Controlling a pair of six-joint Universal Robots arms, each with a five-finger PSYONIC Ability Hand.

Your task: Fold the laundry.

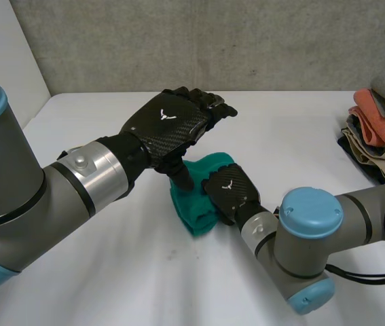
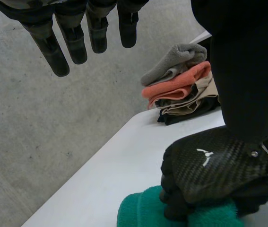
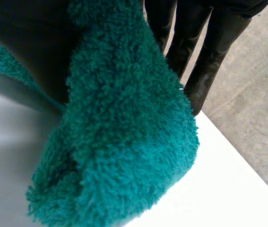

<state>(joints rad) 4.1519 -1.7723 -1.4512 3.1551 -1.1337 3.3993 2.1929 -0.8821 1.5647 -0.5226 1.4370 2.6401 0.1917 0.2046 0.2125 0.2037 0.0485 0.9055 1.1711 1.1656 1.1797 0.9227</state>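
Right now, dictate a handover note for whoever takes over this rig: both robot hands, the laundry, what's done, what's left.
Left robot hand: open, fingers straight, raised over the green towel, thumb pointing down at it.
Right robot hand: shut on the green towel, low on the white table.
Green towel: bunched at mid-table, not flat.
Folded stack: grey, orange, beige and dark pieces at the table's far right.
Done: that stack looks folded.
Left: fold the green towel, then probably add it to the stack.
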